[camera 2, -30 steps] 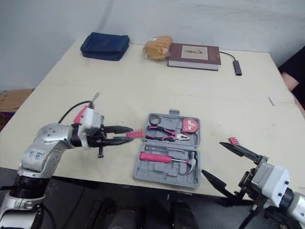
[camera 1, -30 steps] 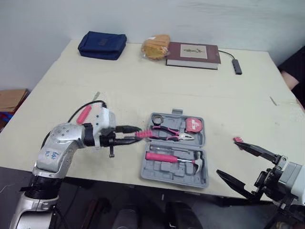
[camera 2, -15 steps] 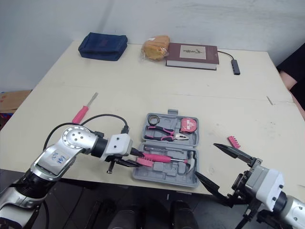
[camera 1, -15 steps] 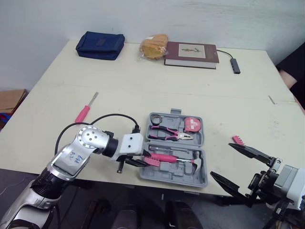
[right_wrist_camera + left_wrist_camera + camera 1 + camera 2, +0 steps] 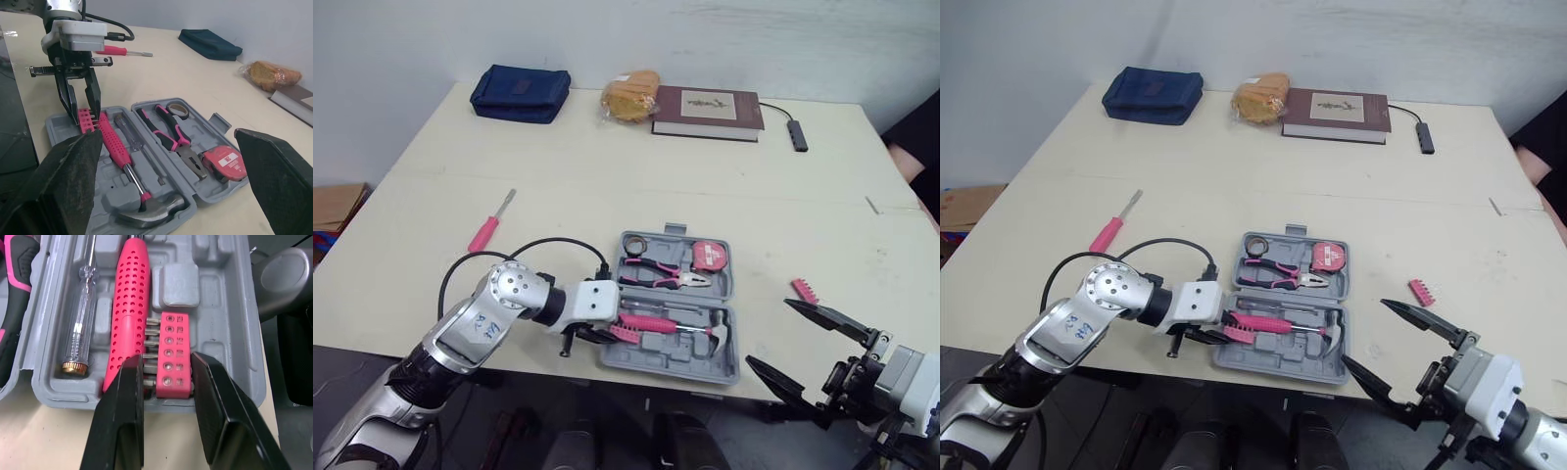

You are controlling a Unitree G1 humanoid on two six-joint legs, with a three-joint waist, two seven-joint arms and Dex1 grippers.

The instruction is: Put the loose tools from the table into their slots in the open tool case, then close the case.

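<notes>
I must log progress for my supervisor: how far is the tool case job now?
Done: pliers, tape measure and hammer sit in the open tool case. In hand: the fingers of the left gripper clamp a pink bit holder inside the case. Left: the red-handled screwdriver and a second bit holder lie on the table; the case needs closing.

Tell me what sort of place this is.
Probably an office or lab room: a cream table against a plain white wall, a dark red hardcover book and navy fabric pouch at its far edge, and a grey plastic tool case near the front.
</notes>
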